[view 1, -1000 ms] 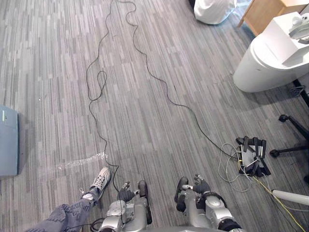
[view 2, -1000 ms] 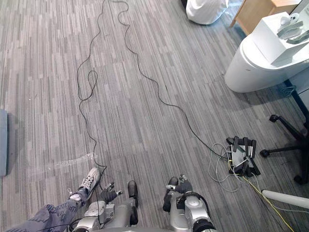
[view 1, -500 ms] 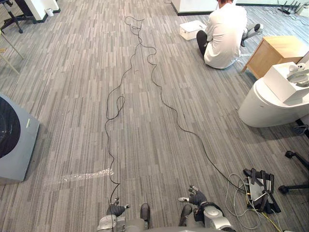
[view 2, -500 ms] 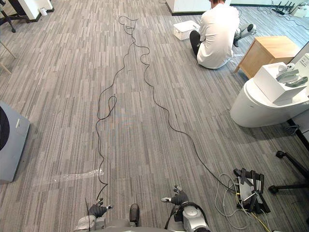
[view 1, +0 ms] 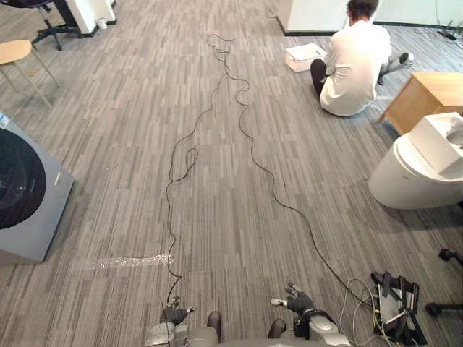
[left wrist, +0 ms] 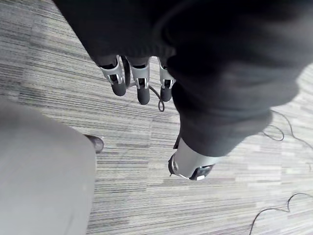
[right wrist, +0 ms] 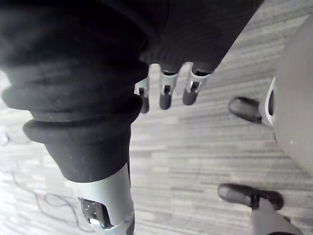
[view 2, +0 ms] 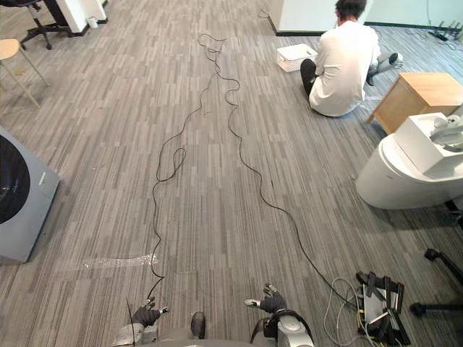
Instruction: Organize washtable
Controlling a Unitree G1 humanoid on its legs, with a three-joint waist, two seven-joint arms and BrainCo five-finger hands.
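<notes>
Grey striped carpet (view 1: pixel 108 144) runs ahead in the left eye view; a white rounded unit (view 1: pixel 405 181) stands far right, a washing machine (view 1: pixel 29 195) left, a person (view 1: pixel 354 69) sits beyond. Left wrist view: left hand (left wrist: pixel 142 85) relaxed, empty. Right wrist view: right hand (right wrist: pixel 165 95) likewise, fingers straight

Head stereo pair, high, angled down over the grey floor (view 1: pixel 108 108), sharing nearly one scene; wrist cameras, very near, look along left hand (left wrist: pixel 142 82) and right hand (right wrist: pixel 166 94) to that floor.
</notes>
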